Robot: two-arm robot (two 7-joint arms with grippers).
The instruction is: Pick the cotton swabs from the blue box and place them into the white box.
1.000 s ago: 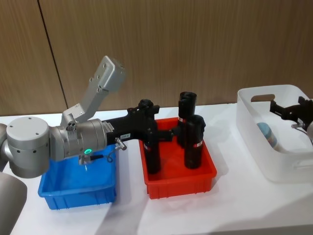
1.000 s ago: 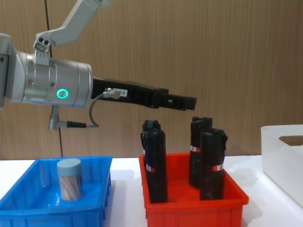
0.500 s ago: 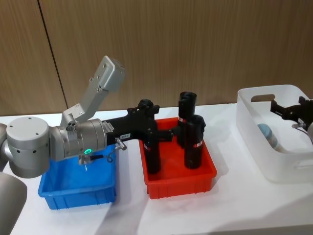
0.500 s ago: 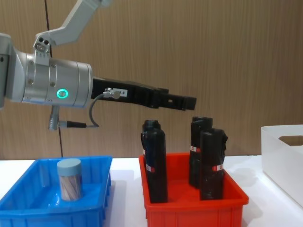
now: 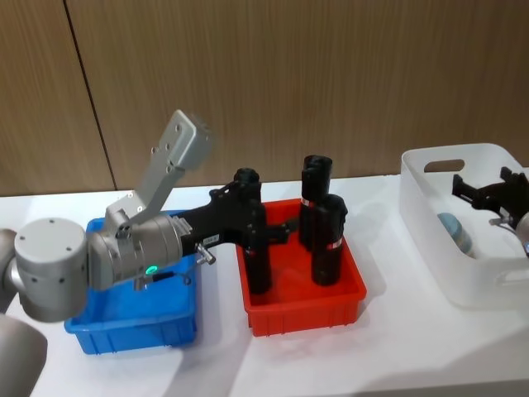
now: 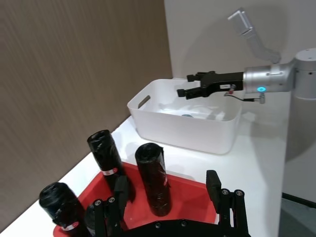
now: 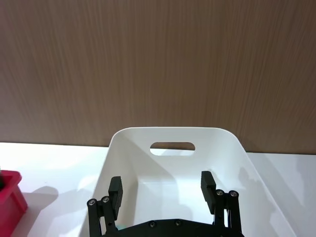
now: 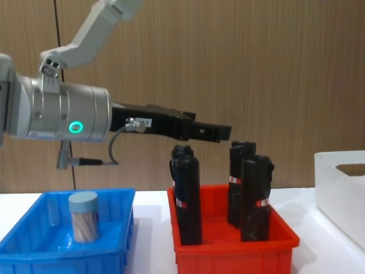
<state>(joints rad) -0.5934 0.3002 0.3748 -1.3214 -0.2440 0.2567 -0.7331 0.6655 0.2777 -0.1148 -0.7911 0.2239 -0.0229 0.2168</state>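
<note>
Over the white box I hold my right gripper, fingers apart, empty. One cotton swabs jar lies below it in that box. My left gripper, also spread and empty, hangs above black bottles in the red bin. A second cotton swabs jar stands in the blue box, back under its wrist.

Head view looks down and chest view looks level, both sharing the red bin.
</note>
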